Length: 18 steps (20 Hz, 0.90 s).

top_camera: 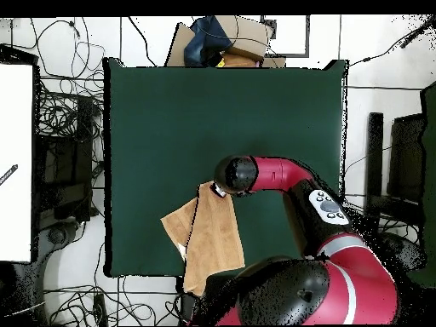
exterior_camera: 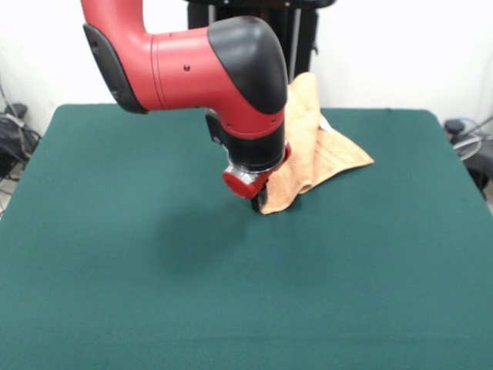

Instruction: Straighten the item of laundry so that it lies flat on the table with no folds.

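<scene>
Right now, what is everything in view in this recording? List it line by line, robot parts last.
towel: one, light orange-brown, folded over itself, on the table's robot side; one end runs past the table edge in the overhead view.
white tag: one, on the towel's edge.
table: one, dark green cloth top, fills most of the front view.
cardboard boxes: a few, brown, off the table's far edge in the overhead view.
cables: many, black, on the floor beside the table.
arm: one, red and black, reaching over the towel.
gripper: one, at the towel's corner; shut.
</scene>
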Each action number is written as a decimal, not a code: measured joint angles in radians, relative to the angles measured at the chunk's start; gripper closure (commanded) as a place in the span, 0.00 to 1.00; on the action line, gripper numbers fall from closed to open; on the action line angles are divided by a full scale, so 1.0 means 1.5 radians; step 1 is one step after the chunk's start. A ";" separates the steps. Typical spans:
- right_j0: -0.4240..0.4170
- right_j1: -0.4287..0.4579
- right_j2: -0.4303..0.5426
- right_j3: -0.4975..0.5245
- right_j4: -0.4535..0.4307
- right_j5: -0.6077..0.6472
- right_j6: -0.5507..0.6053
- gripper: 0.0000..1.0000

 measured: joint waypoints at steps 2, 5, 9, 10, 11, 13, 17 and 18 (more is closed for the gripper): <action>0.000 0.000 0.000 0.000 0.000 0.000 0.000 1.00; 0.000 -0.002 0.000 0.000 0.000 0.000 0.000 1.00; 0.004 -0.002 0.000 -0.006 0.000 0.000 0.000 1.00; 0.006 -0.002 0.000 -0.008 -0.001 0.000 0.000 1.00; 0.007 -0.002 0.000 -0.010 -0.001 0.000 0.000 1.00; 0.010 -0.002 0.000 -0.016 -0.001 0.000 0.000 1.00; 0.012 -0.005 0.000 -0.023 -0.001 0.000 0.000 1.00; 0.012 -0.007 -0.001 -0.024 -0.001 0.000 0.000 1.00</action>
